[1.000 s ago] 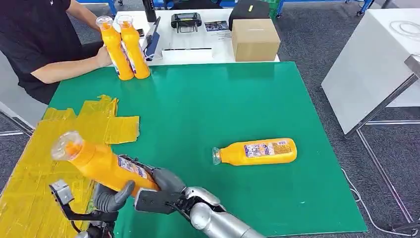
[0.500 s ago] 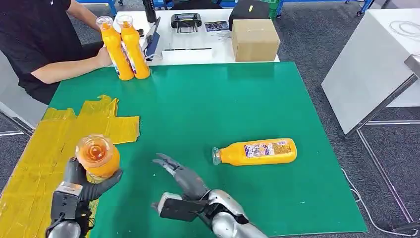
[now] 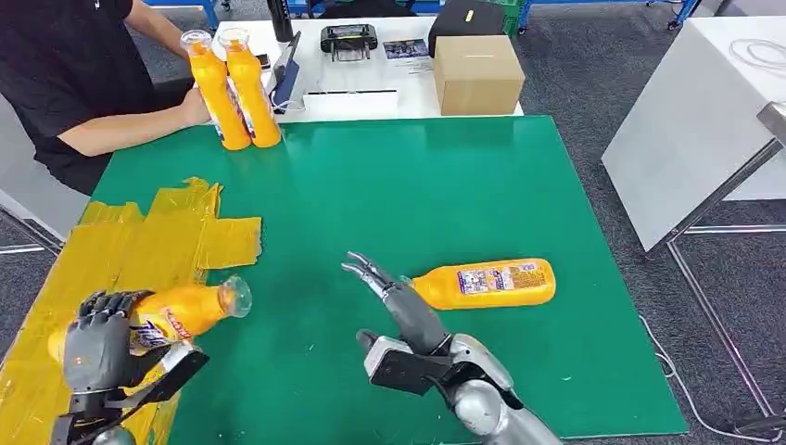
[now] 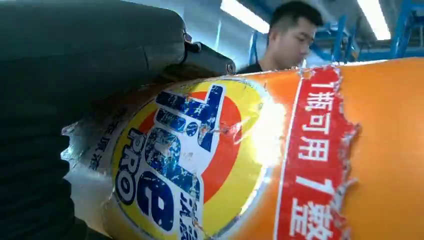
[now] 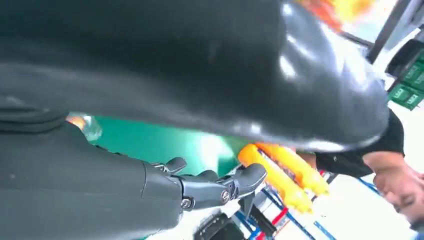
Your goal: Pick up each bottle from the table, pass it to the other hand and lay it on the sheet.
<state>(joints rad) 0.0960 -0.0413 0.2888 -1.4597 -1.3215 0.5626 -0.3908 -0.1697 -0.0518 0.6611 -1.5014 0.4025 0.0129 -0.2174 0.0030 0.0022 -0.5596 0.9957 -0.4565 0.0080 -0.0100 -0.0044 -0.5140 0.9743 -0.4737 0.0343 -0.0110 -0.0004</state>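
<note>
Held bottle (image 3: pixel 176 313) was orange with a clear cap and orange liquid showing through; it lay nearly horizontal in the left hand (image 3: pixel 97 350), fingers wrapped round its lower body, cap toward 2 o'clock, above the edge of the yellow sheet (image 3: pixel 111 250) at 8 o'clock on the green table (image 3: pixel 399 185). Left wrist view showed its label (image 4: pixel 190 160) close up, torn along the red band, print partly blurred. Second bottle (image 3: pixel 482 284) lay on its side on the table at 4 o'clock, cap pointing at the right hand (image 3: pixel 399 311), which was empty, fingers spread wide, well above the table. Two more bottles (image 3: pixel 232 88) stood upright at 11 o'clock, touching, by a person's hand (image 3: pixel 193 107). Cardboard box (image 3: pixel 477 72) closed, contents hidden.
</note>
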